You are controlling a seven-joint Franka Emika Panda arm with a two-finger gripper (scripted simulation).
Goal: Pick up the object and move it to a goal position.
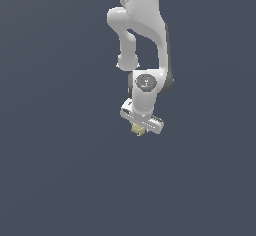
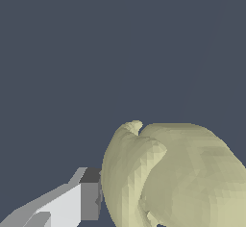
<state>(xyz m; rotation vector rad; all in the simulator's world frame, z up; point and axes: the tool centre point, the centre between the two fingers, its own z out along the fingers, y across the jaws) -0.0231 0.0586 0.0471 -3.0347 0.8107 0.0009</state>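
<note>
The object (image 1: 137,129) is a tiny pale yellow-green lump. In the exterior view it sits just under the white hand of my arm, partly hidden by it. My gripper (image 1: 138,129) is around it, and its fingers are mostly hidden behind the hand there. In the wrist view the object (image 2: 178,178) fills much of the picture, lumpy with a curled ridge. One grey and white finger (image 2: 84,199) presses against its side. The other finger is hidden behind the object. The gripper looks shut on the object.
Only a plain dark grey-blue surface (image 1: 60,170) shows all around. The white arm (image 1: 145,25) reaches down from the top of the exterior view. No goal marker shows.
</note>
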